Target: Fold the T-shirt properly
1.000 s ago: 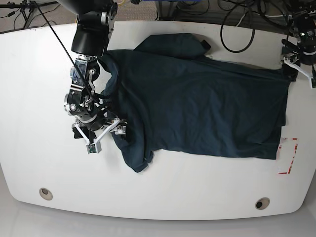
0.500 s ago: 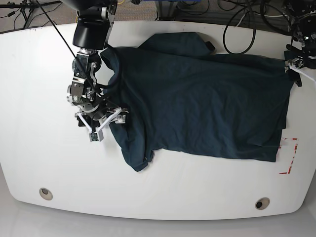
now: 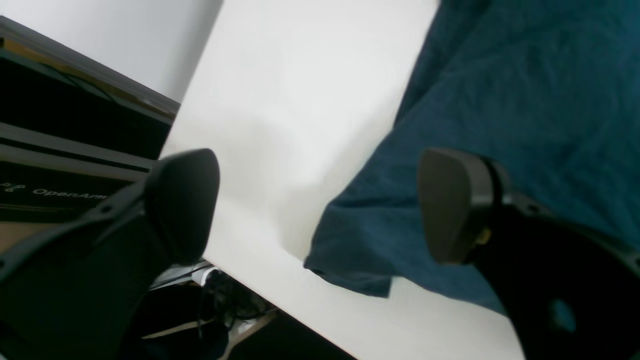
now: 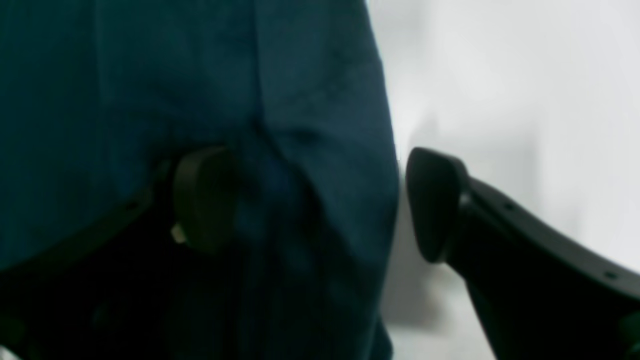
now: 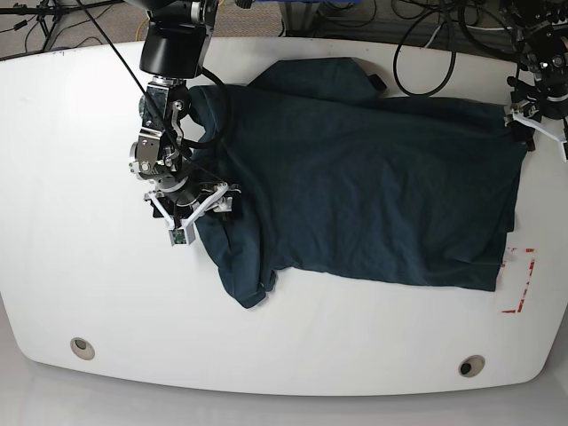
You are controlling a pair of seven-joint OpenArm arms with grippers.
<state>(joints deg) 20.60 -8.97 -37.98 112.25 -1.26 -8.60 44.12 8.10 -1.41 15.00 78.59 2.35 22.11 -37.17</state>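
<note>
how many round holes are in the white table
2. One round hole sits near the table's front left corner in the base view, the other hole near the front right corner. The T-shirt may hide others.

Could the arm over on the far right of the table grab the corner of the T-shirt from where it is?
Not without moving down first: the left gripper stands open but high above the T-shirt corner at the table edge, with nothing between them.
</note>
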